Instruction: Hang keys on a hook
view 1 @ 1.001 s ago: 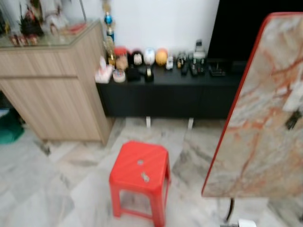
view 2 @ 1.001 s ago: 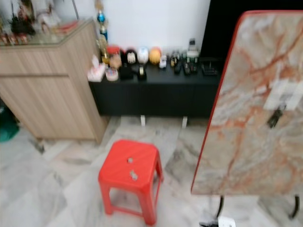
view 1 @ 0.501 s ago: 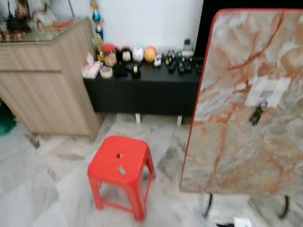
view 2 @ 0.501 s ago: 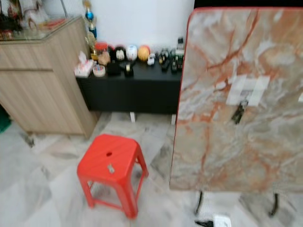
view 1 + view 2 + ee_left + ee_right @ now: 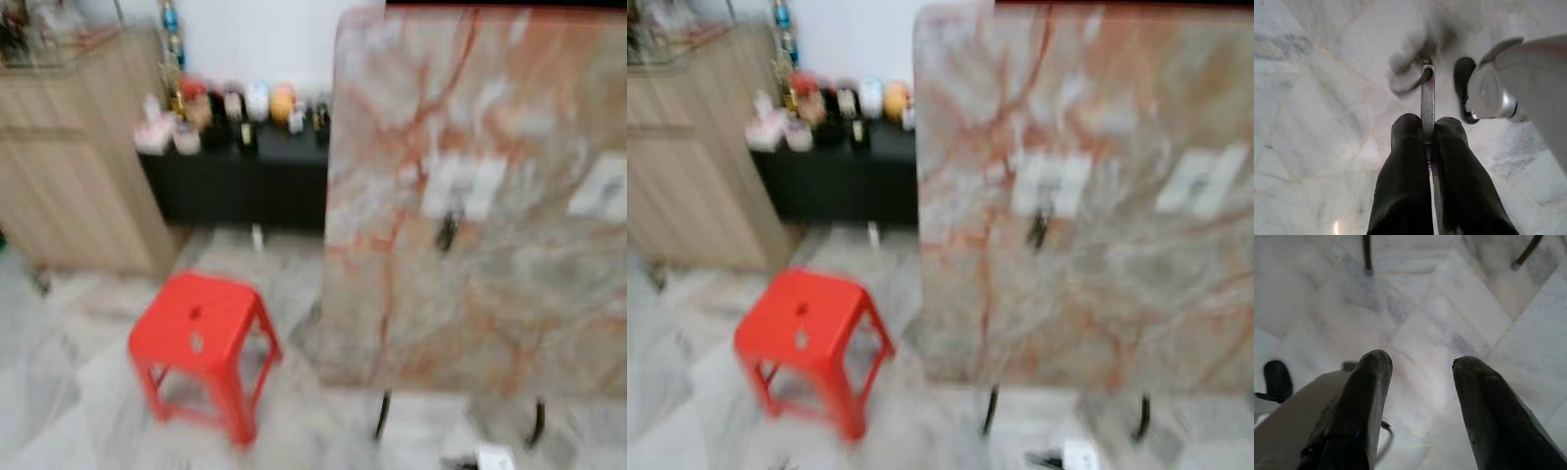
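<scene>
Carrying step: left tool (image 5: pixel 1426 128) clamped on keys (image 5: pixel 1427 100) low over floor; right tool (image 5: pixel 1420 367) agape, empty. Next: approach upright marble surface (image 5: pixel 490 323), raise keys to dark hook (image 5: pixel 448 231).

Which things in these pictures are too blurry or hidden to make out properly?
- The hook on the marble board: a dark smear in the blurred eye views, shape unreadable.
- The keys: in the left wrist view the left gripper pinches one flat metal piece; the rest is motion-blurred.
- Small items on the black cabinet: blurred and too small to identify.
- The right gripper: open over bare floor.
</scene>
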Tool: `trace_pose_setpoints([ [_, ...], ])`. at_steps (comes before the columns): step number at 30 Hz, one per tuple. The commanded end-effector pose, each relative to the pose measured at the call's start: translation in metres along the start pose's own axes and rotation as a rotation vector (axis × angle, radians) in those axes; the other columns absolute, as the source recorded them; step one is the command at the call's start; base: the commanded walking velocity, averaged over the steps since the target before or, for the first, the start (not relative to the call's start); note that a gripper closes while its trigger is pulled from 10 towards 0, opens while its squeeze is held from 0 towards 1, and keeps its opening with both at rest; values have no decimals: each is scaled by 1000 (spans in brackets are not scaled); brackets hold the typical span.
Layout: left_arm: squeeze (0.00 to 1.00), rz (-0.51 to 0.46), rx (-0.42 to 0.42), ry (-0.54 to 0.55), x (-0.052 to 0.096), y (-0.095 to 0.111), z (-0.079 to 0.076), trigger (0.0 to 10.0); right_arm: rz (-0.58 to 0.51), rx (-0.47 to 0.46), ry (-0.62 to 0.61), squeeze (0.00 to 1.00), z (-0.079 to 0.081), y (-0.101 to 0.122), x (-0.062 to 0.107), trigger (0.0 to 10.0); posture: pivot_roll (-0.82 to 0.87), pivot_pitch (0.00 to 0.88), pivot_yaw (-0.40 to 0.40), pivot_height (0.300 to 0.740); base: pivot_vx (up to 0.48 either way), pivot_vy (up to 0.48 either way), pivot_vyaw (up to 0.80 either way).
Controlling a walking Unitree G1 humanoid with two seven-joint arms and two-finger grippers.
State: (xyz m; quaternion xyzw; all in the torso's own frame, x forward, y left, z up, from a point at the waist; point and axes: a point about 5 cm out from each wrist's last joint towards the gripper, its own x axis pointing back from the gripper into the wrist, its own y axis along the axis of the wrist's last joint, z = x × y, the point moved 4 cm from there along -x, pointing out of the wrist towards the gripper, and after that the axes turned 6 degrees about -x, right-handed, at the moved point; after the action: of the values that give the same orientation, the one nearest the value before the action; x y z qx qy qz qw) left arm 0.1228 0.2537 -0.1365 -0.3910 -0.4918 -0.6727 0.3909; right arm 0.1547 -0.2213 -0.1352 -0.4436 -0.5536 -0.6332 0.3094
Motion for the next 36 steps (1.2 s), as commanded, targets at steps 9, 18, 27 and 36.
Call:
trace_pose_setpoints([
  [9,0,-9,1,-11,-1,5,-4,10000,13,69,-6,0,-9,1,1,10000,41,0,-15,740,0,-480,514],
  [18,0,-7,4,-13,-1,4,-8,10000,7,39,-5,0,-11,1,1,10000,31,0,-25,740,0,-480,267],
  [27,0,-8,2,-16,-1,4,-9,10000,3,25,-6,0,-12,1,1,10000,28,0,-28,740,0,-480,0],
  [36,0,-11,2,-16,-1,6,-8,10000,-1,21,-1,0,-10,2,1,10000,23,0,-26,740,0,-480,0],
])
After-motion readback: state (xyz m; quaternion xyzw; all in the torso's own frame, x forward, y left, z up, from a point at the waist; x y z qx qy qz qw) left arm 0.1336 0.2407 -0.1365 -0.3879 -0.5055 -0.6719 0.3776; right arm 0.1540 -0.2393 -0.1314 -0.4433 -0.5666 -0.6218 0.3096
